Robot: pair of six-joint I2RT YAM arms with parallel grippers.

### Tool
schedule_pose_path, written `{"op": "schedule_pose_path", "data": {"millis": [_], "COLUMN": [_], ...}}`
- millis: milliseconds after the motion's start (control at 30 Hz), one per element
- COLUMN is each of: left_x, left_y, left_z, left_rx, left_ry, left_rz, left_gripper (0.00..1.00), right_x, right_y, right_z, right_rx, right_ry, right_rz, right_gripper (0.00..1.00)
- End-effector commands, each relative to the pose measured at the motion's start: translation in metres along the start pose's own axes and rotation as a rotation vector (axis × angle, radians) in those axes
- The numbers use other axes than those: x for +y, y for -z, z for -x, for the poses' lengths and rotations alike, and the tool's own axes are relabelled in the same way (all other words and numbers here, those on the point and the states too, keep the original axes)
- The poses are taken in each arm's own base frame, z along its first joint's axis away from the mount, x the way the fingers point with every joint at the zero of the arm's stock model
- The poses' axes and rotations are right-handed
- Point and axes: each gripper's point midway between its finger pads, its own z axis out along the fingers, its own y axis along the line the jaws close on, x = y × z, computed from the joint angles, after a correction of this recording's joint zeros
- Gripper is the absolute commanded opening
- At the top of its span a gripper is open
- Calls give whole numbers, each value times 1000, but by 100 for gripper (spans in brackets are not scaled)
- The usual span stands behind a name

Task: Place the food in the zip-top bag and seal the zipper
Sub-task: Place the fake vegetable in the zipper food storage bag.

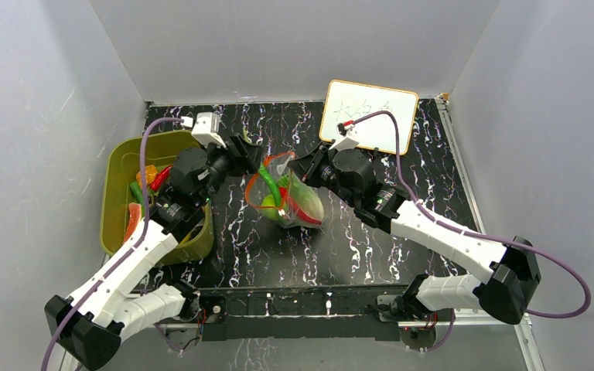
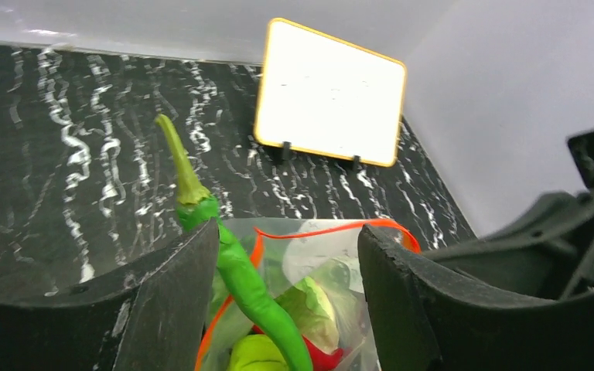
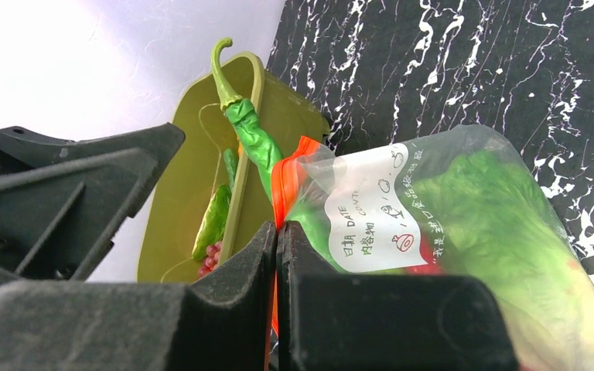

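Note:
The zip-top bag (image 1: 290,202) lies mid-table with its mouth held up; a pale green cabbage (image 2: 315,305), a red piece (image 2: 322,359) and a yellow-green piece (image 2: 257,355) sit inside. A long green chili pepper (image 2: 241,278) stands stem-up in the mouth, its lower end inside, leaning on one finger of my left gripper (image 2: 288,239). That gripper is open and straddles the mouth. My right gripper (image 3: 277,228) is shut on the red-orange zipper (image 3: 288,182) at the mouth's edge. More food (image 1: 148,184) lies in the olive-green basket (image 1: 112,193).
A white board with a yellow frame (image 1: 369,116) stands at the back right of the black marbled table. The basket sits against the left wall, under my left arm. Grey walls close in the table on three sides.

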Motion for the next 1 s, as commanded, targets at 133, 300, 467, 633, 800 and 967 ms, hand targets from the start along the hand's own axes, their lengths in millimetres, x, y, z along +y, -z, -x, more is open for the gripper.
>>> {"op": "schedule_pose_path", "data": {"millis": [133,300,467,633,800,967], "left_x": [40,46,47,34,49,74], "left_y": [9,5,7,13,30,44], "left_z": [-4,-6,0,28,39,28], "left_rx": [147,174,186,131,134,168], "left_ry": [-22,55,72,61,22,-20], "left_rz": [291,318,340,303,408,528], "left_gripper": [65,59,62,64,66,71], "right_x": [36,37,39,36,32,33], "right_y": [14,15,16,16,18,22], "right_z": [32,34,36,36,38,44], "right_rx": [-99,-103,-106,-114,-129,-154], "right_ry": [-6,-7,13,24,13,5], "right_rz": [133,135,135,128,118,119], "right_gripper": [0,0,0,0,0,0]}}
